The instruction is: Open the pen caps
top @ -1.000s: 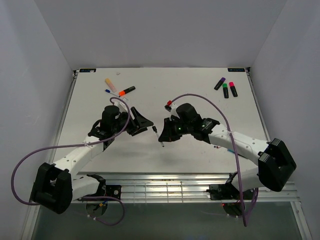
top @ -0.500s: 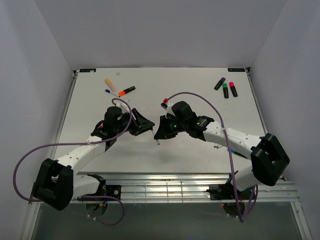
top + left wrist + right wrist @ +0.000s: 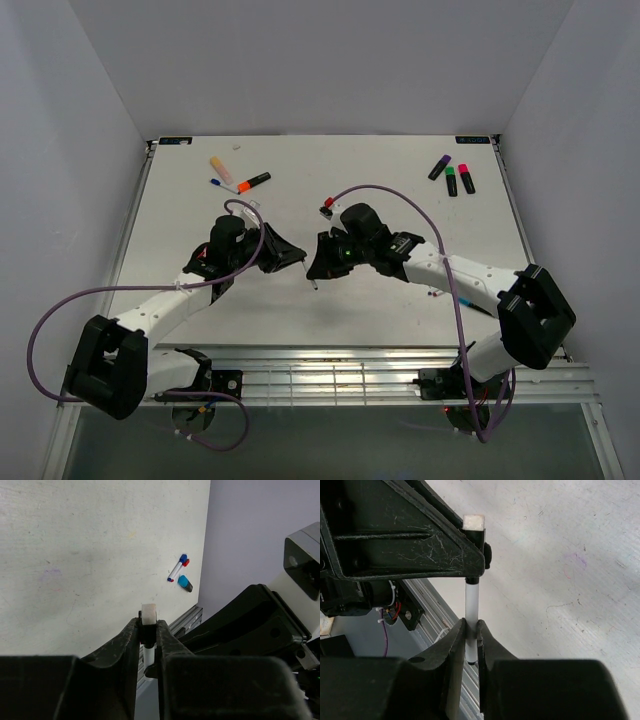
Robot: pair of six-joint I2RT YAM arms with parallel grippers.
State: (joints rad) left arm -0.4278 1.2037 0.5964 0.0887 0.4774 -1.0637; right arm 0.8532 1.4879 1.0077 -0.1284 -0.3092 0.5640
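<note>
- The left fingers (image 3: pixel 137 630) are pressed in from both sides on the top of a thin white pen (image 3: pixel 471 602), pinching it just below its white end piece (image 3: pixel 149 614), which stands proud of the fingertips
- The right fingers (image 3: pixel 461 632) pinch the same pen lower down on its bare white barrel, with a short stretch of barrel showing between the two pairs of fingers
- In the top view the two pairs of fingers (image 3: pixel 283 252) (image 3: pixel 318 262) meet nose to nose above the middle of the worktop (image 3: pixel 380 160), and the pen's dark tip (image 3: pixel 313 285) sticks out below the right fingers, clear of the surface
- The left fingers hide the joint between end piece and barrel, so I cannot tell whether the cap is seated or already parted
- Beyond the left fingers, in the left wrist view, a thin blue-and-red pen (image 3: pixel 176 570) lies on the worktop with a blue-capped highlighter just beside it
- Well away from the right fingers, at the far right corner, lie three highlighters close together: purple (image 3: pixel 439 167), green (image 3: pixel 451 180) and pink (image 3: pixel 466 178)
- Well beyond the left fingers, at the far left, lie an orange-capped highlighter (image 3: pixel 254 181), a thin blue pen (image 3: pixel 221 185) and a pale peach marker (image 3: pixel 221 168)
</note>
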